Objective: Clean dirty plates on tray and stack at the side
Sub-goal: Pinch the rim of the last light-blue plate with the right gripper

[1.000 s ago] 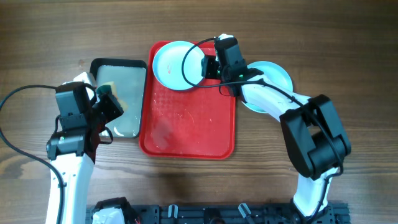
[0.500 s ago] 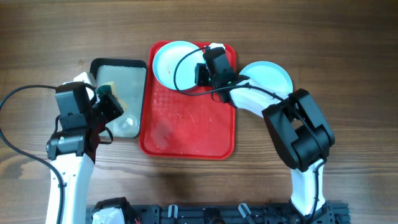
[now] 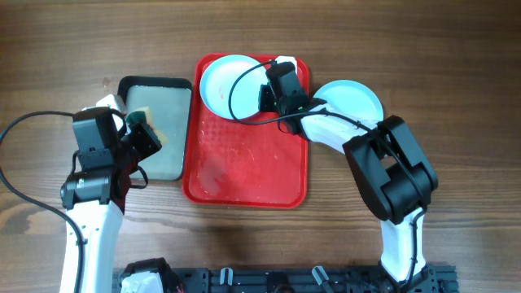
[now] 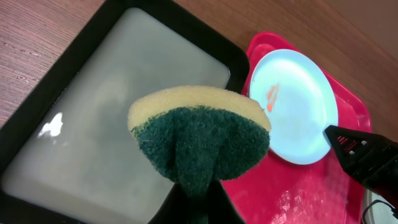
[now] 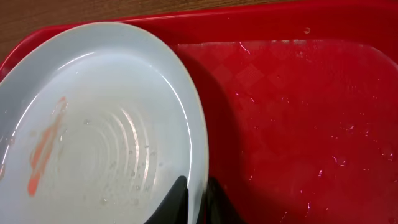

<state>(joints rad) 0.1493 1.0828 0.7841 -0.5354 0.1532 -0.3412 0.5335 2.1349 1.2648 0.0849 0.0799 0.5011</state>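
right gripper [image 5: 196,186]: jaws now clamped on the right rim of smeared plate [image 5: 106,124], open a moment ago | plate: far-left corner of red tray [image 5: 298,124] | left gripper [image 3: 140,130]: unmoved, pinching sponge [image 4: 199,134] above grey tray [image 4: 58,81] | room: remaining tray floor open; second plate [image 3: 358,98] on table beside the tray's right edge

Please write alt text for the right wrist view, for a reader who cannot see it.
The right end effector grips the rim of a white plate that bears an orange-red smear. The plate lies on a wet red tray, near its corner.
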